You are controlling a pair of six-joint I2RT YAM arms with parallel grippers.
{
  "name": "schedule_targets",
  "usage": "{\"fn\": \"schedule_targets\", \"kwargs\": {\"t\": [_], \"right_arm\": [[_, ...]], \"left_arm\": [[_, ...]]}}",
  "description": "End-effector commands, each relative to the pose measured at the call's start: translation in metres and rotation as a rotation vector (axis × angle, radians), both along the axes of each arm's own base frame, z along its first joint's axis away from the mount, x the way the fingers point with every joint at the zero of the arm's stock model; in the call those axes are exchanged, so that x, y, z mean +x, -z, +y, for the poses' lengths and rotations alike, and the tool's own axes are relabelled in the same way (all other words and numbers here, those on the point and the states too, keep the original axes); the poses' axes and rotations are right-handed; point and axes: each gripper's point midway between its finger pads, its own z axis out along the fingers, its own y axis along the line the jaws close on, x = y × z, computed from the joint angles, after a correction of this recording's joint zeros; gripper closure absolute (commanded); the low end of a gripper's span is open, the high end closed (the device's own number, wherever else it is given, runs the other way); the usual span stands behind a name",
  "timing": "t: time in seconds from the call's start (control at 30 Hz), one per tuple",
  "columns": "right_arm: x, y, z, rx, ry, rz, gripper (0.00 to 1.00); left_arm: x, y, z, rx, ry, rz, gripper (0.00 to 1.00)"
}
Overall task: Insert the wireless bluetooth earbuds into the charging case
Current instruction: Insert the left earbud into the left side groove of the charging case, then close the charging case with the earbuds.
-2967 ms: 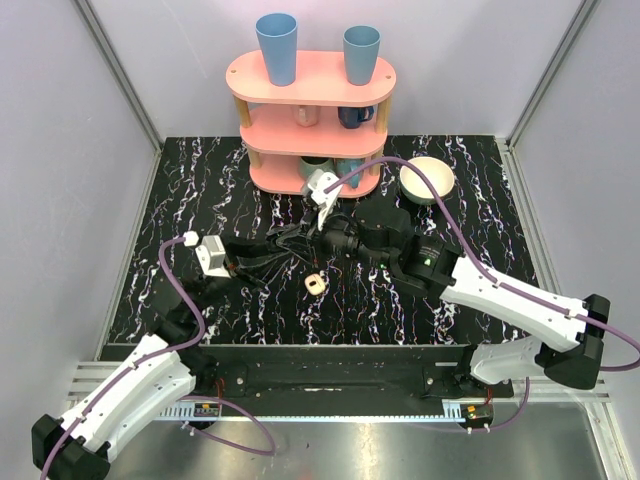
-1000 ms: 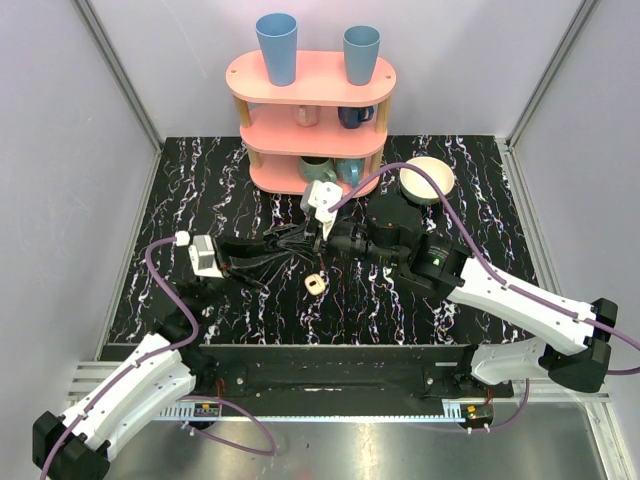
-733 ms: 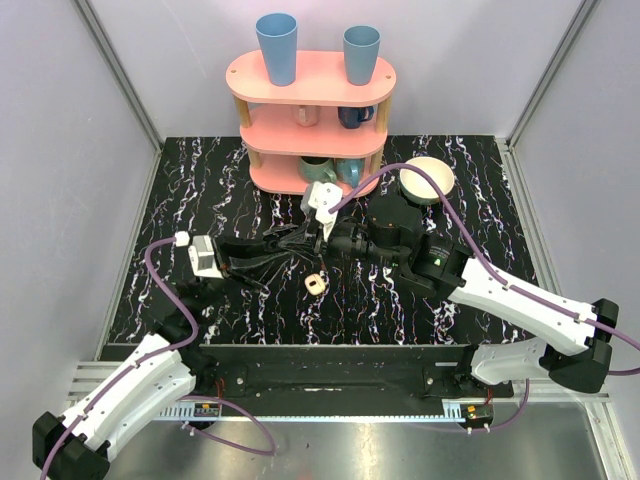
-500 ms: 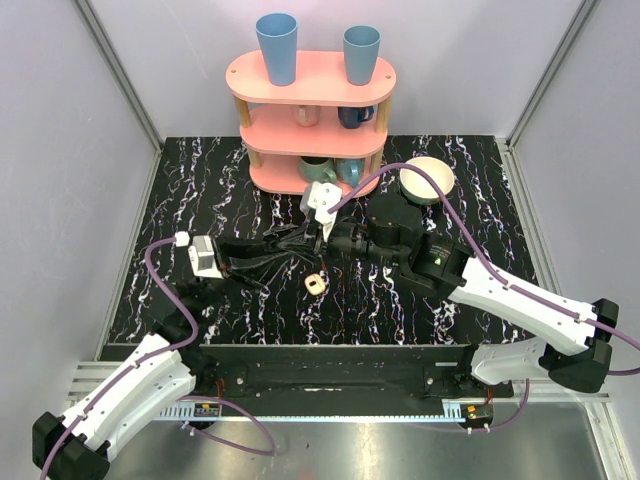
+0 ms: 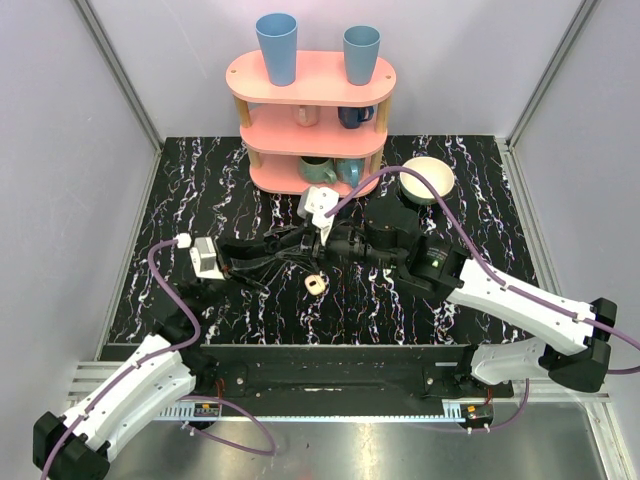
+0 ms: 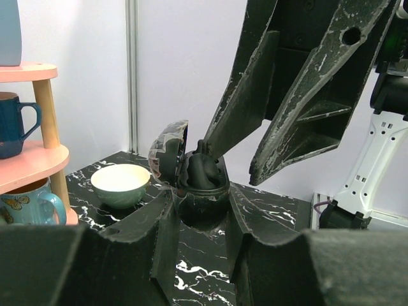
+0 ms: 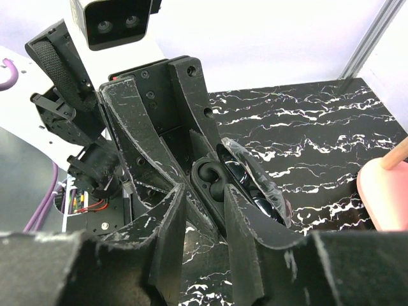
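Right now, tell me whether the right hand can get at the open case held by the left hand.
Probably yes. The left hand holds the case with its lid tipped back. The right hand, fingers parted, is right at its opening, with nothing between.

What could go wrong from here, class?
1. The right gripper, open, has one fingertip at the mouth of the open black charging case; pulling back could drag the dark earbud out.
2. The left gripper clamps only the case's lower half; a push might tilt it.
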Motion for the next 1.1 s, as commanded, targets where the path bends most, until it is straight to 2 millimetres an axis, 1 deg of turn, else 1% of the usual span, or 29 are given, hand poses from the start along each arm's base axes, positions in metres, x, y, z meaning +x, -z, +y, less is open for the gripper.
{"fn": "schedule_targets", "kwargs": {"t": [0.0,0.1,0.17,0.23,0.27,0.4,0.47,0.53,0.57,0.63,0.67,0.73,0.77,0.83,0.87,0.9,0.93,1.07], "right_arm": [[0.003,-0.009,-0.001,0.053,0.043,-0.004,0.59],[0.006,-0.015,-0.002,0.080,0.062,-0.002,0.55],[0.005,-0.021,-0.003,0.102,0.063,-0.004,0.53],[0.004,-0.022,-0.004,0.114,0.063,-0.004,0.53],[0.004,-0.028,-0.006,0.133,0.067,-0.010,0.53],[0.007,-0.034,-0.012,0.161,0.100,-0.009,0.52],[0.010,-0.046,-0.013,0.208,0.116,-0.019,0.52],[0.011,-0.048,-0.015,0.220,0.131,-0.010,0.53],[0.016,-0.050,-0.017,0.238,0.163,0.000,0.53],[0.024,-0.049,-0.020,0.249,0.219,0.024,0.56],[0.033,-0.048,-0.023,0.253,0.274,0.040,0.57],[0.035,-0.048,-0.024,0.247,0.287,0.039,0.57],[0.040,-0.043,-0.023,0.235,0.314,0.050,0.57],[0.042,-0.041,-0.022,0.224,0.323,0.054,0.57],[0.044,-0.033,-0.018,0.195,0.325,0.062,0.57],[0.044,-0.036,-0.017,0.194,0.324,0.062,0.57],[0.044,-0.028,-0.015,0.163,0.320,0.072,0.58],[0.037,-0.022,-0.010,0.142,0.272,0.072,0.59]], "left_arm": [[-0.007,-0.018,0.006,-0.046,-0.012,-0.077,1.00],[-0.007,-0.015,0.006,-0.041,-0.011,-0.072,1.00],[-0.007,-0.015,0.005,-0.039,-0.011,-0.072,1.00],[-0.006,-0.014,0.005,-0.038,-0.014,-0.067,1.00],[-0.006,-0.014,0.006,-0.039,-0.014,-0.069,1.00],[-0.006,-0.012,0.006,-0.036,-0.017,-0.067,1.00],[-0.005,-0.011,0.005,-0.034,-0.017,-0.063,1.00],[-0.006,-0.011,0.005,-0.031,-0.014,-0.065,1.00],[-0.006,-0.011,0.005,-0.031,-0.014,-0.065,1.00],[-0.006,-0.010,0.005,-0.023,-0.013,-0.067,1.00],[-0.006,-0.010,0.004,-0.020,-0.013,-0.067,1.00],[-0.006,-0.009,0.004,-0.012,-0.014,-0.069,1.00],[-0.005,-0.010,0.004,-0.011,-0.015,-0.069,1.00],[-0.005,-0.009,0.004,-0.003,-0.016,-0.072,1.00],[-0.005,-0.009,0.004,-0.001,-0.018,-0.073,1.00],[-0.005,-0.010,0.004,0.000,-0.020,-0.073,1.00],[-0.004,-0.010,0.004,0.004,-0.023,-0.075,1.00],[-0.002,-0.012,0.004,0.005,-0.032,-0.075,1.00]]}}
